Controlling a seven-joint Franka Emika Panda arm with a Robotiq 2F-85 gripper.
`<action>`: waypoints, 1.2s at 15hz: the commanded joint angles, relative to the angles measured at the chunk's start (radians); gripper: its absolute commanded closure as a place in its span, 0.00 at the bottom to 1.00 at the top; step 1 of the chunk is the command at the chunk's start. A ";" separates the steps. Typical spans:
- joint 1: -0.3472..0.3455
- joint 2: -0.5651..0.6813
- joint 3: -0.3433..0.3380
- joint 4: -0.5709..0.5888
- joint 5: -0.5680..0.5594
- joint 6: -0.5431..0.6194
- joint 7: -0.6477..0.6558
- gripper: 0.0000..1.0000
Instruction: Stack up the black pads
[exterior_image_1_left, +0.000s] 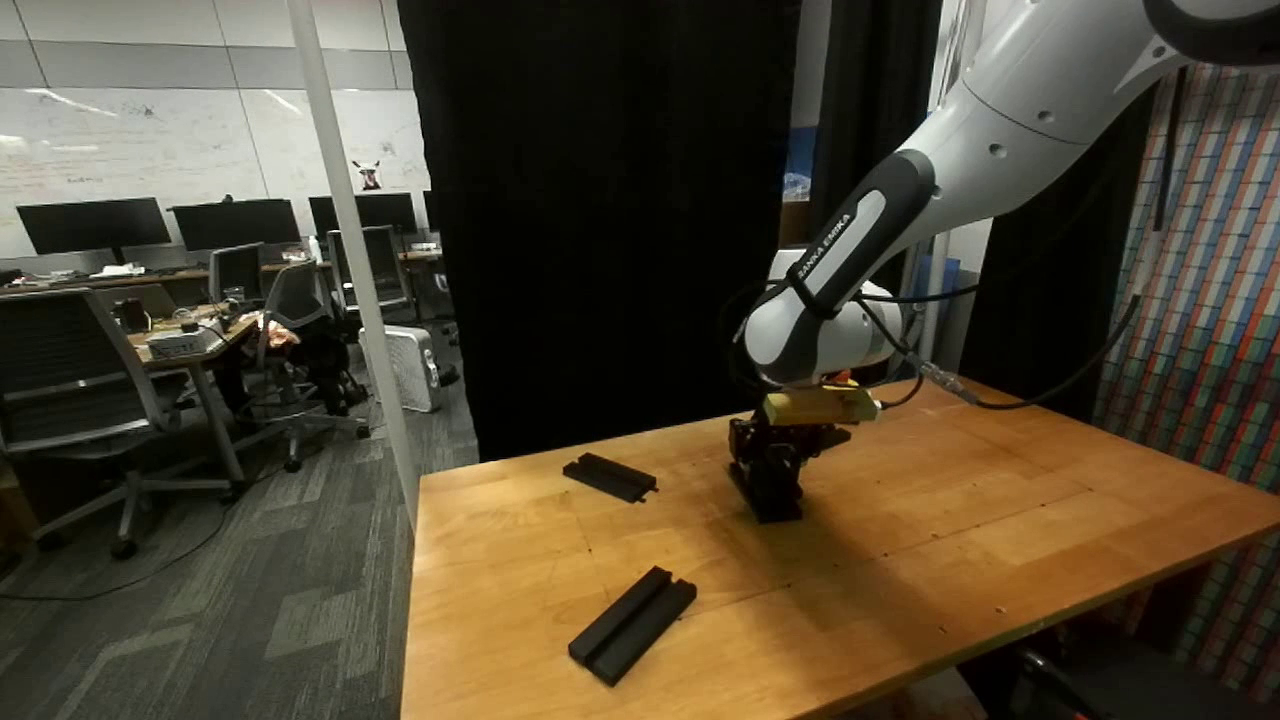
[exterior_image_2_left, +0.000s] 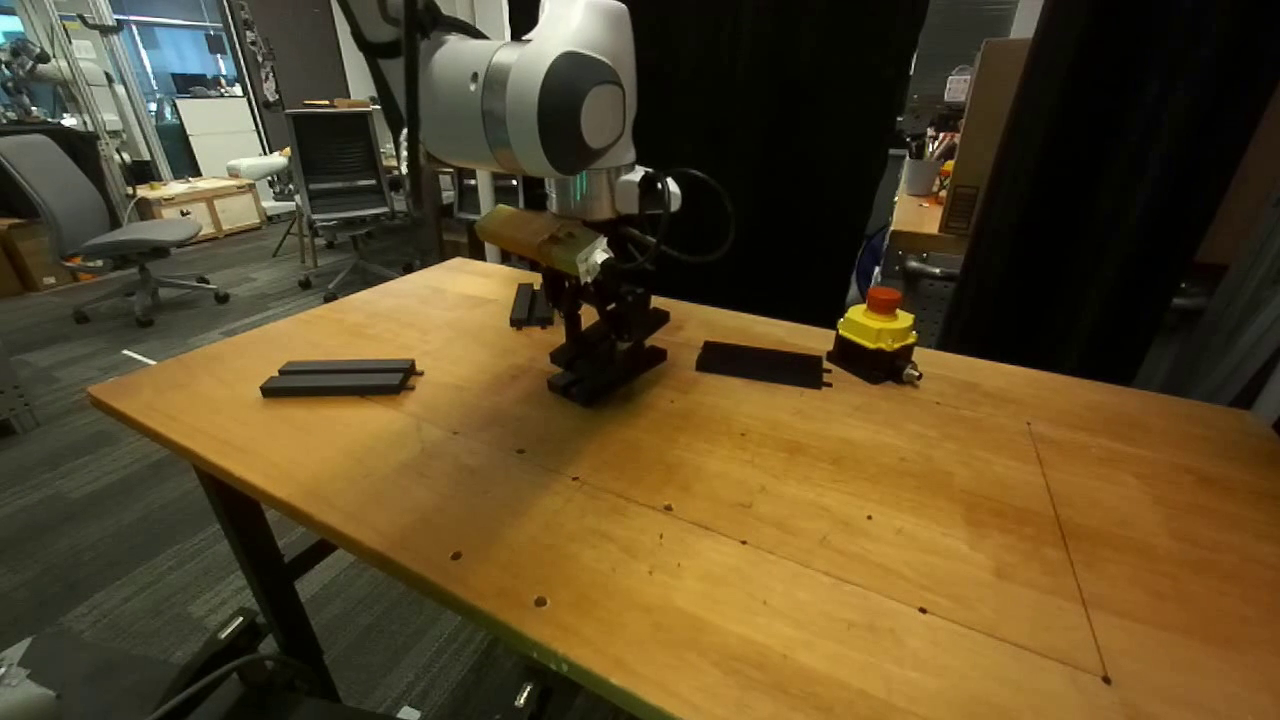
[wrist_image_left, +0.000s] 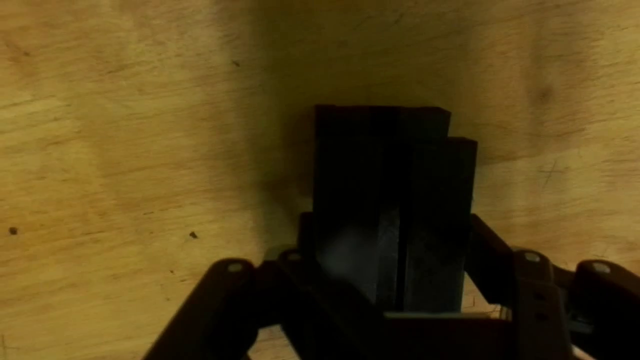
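You have the grooved, elongated matte black pad (wrist_image_left: 390, 220) above a second black pad (wrist_image_left: 425, 121), slightly offset; whether they touch is unclear. Your black gripper (wrist_image_left: 392, 245) pinches the upper one across its long sides. Three other black pads (exterior_image_2_left: 335, 384) lie apart on the brown wooden table (exterior_image_2_left: 800, 470), one just beside a yellow-and-black box with a red button (exterior_image_2_left: 877, 335).

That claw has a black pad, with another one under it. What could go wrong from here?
Two things, perhaps. In the wrist view, the held pad doesn't line up with the lower pad, so it might sit crooked or slip once the claw lets go. In an exterior view, another pad lies close to the yellow box, so a reach for that pad might knock the box.
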 joint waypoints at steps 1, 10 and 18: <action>0.008 0.006 -0.013 0.021 -0.018 -0.033 0.024 0.55; 0.008 0.033 -0.009 0.032 -0.007 -0.042 0.012 0.55; 0.016 0.049 -0.007 0.055 -0.007 -0.047 0.019 0.55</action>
